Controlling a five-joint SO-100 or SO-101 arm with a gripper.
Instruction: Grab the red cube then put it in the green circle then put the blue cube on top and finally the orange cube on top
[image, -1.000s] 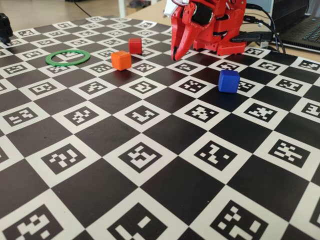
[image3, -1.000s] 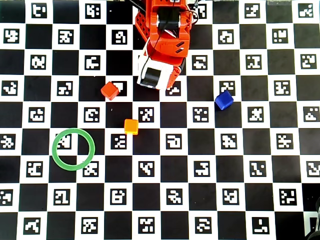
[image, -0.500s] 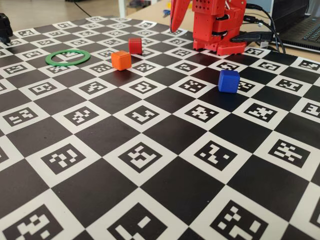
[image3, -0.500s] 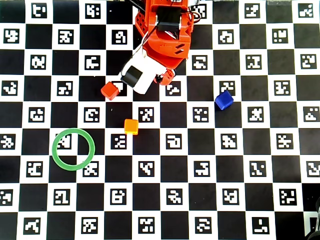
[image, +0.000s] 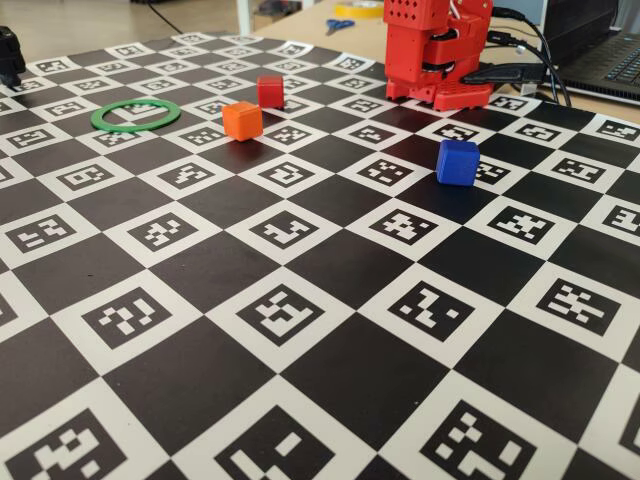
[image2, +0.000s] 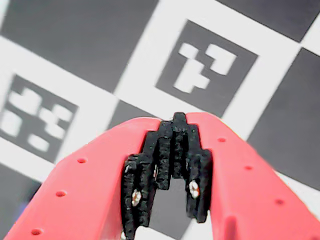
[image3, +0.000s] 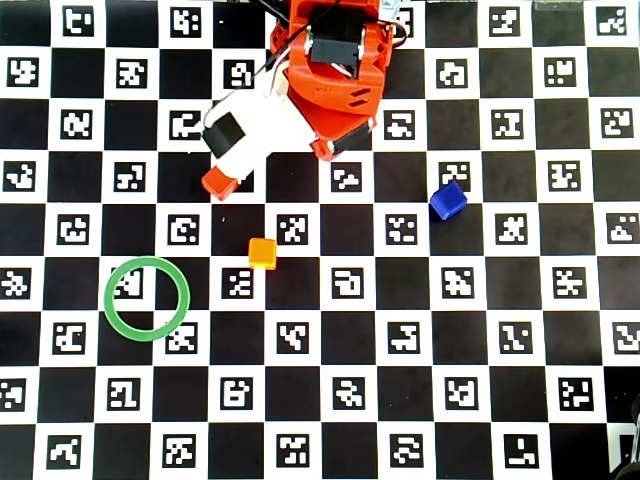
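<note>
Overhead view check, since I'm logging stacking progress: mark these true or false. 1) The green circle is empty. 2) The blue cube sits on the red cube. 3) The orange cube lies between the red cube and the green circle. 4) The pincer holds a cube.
1) True: the green circle holds nothing.
2) False: the blue cube sits alone on the board, far from the red cube.
3) True: the orange cube lies roughly between them.
4) False: in the wrist view the pincer is shut on nothing.

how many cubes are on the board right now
3. In the overhead view, the red cube sits partly under the arm, the orange cube near the middle, the blue cube to the right.
</note>
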